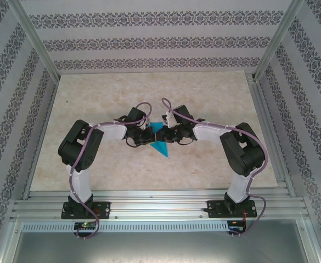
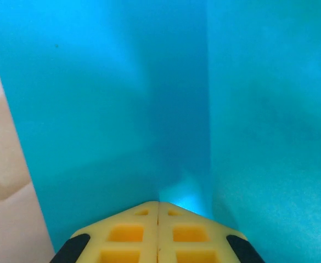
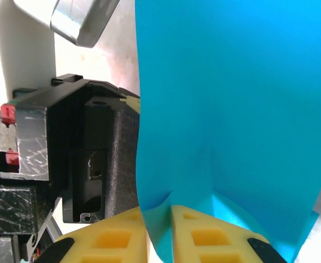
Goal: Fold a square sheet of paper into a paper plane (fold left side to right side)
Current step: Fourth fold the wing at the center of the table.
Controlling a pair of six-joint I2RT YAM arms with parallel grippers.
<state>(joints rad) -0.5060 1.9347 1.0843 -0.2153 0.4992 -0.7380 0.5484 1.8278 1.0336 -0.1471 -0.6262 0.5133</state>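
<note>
Top external: the square sheet of paper [image 1: 161, 144], partly folded, is pinched over the table [image 1: 94, 104] by the closed left gripper [image 2: 158, 204] and straddled by the slightly parted right gripper [image 3: 158, 211]; further folds are judged outstanding.

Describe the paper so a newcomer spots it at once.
On the beige table, look to the centre. Between the left claw and the right claw is the paper: bright cyan and pointed, unlike the black claws beside it.
</note>
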